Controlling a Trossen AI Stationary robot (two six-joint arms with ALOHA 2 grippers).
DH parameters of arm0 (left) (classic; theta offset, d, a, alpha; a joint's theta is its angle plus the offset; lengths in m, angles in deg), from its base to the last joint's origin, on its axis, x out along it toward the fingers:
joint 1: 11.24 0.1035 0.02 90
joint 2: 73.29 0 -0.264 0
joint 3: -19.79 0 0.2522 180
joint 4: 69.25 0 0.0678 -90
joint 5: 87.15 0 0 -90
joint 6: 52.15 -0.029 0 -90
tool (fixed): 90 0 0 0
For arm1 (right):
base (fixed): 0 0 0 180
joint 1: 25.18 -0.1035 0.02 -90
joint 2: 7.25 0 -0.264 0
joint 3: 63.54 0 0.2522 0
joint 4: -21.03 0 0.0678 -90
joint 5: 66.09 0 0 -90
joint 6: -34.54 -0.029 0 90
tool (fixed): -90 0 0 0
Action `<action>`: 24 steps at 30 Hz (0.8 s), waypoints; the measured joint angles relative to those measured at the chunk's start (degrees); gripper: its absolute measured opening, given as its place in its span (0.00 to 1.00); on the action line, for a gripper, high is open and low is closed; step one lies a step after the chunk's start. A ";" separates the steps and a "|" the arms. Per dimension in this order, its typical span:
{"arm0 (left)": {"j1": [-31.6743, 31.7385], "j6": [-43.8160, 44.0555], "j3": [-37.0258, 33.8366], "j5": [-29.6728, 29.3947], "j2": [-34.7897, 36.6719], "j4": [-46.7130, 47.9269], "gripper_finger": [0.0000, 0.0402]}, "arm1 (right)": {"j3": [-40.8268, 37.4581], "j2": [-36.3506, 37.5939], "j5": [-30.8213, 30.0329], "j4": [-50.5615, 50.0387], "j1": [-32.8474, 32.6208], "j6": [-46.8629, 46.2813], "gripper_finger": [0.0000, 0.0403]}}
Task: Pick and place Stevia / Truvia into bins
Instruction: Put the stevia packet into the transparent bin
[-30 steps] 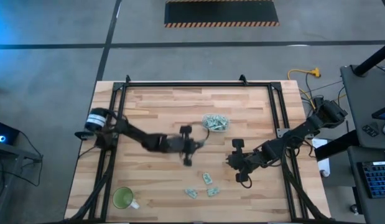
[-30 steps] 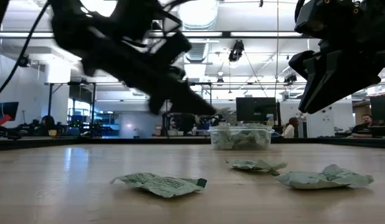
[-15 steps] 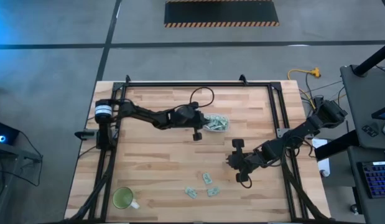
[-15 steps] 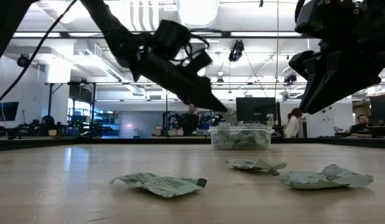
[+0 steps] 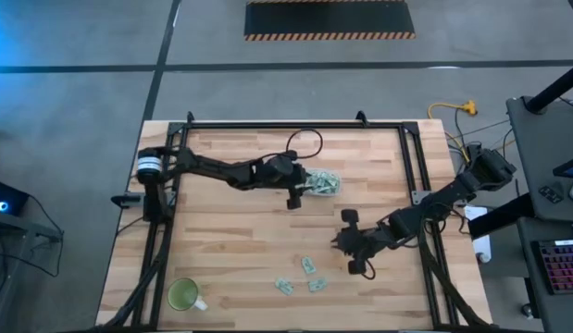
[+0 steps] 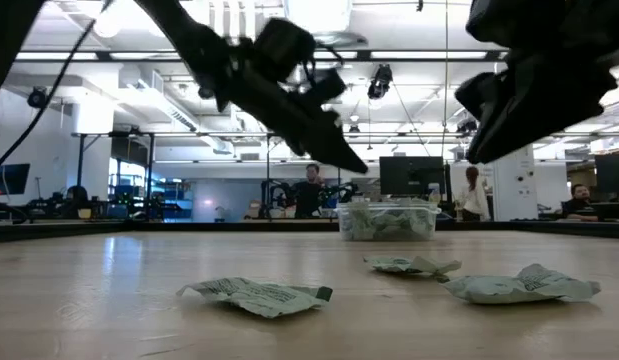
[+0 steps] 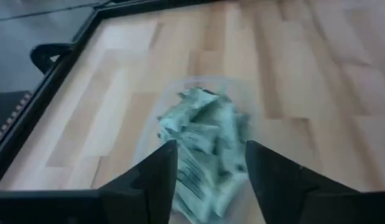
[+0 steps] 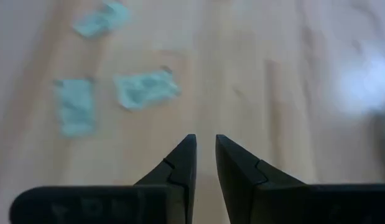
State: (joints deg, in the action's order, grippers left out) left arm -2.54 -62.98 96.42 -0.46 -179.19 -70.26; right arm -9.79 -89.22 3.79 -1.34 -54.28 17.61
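fingers of the left gripper (image 7: 208,163) stand spread over the bin (image 5: 321,183), heaped with stevia sachets (image 7: 201,127); release squarely above it, then lift clear. right gripper (image 8: 204,163), jaws narrowly parted and empty, hovers near three loose sachets (image 5: 305,276) on the table (image 5: 230,259).

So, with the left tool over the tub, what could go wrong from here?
1. The left tool stands open right above the clear tub, which is already heaped with sachets; a released sachet may slide off the pile onto the table.
2. The tool is low over the tub, so pulling away might nudge it or drag a sachet out.
3. The right tool, fingers only slightly apart, hangs near three loose sachets; coming down like that it may push them instead of gripping.
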 joint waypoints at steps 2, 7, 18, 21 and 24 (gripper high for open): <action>-1.22 -0.02 -0.31 0.04 3.04 5.20 0.46 | -0.11 -0.94 2.85 4.44 0.00 2.71 0.13; -6.45 0.07 -1.37 0.03 9.56 15.34 0.47 | -0.14 -6.09 8.16 17.04 0.01 11.19 0.13; -18.58 9.50 -12.62 -10.05 21.72 18.35 0.47 | 3.78 -17.58 11.63 24.88 0.42 18.29 0.13; -20.78 12.94 -15.97 -13.77 24.71 18.15 0.47 | 5.36 -20.31 13.07 26.29 0.41 19.35 0.16; -22.35 15.85 -18.62 -16.07 26.85 16.68 0.47 | 6.66 -22.53 13.32 26.82 0.39 19.96 0.21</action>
State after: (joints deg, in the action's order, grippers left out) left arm -24.89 -47.13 77.80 -16.53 -152.34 -53.58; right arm -3.13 -111.75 17.11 25.48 -53.89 37.57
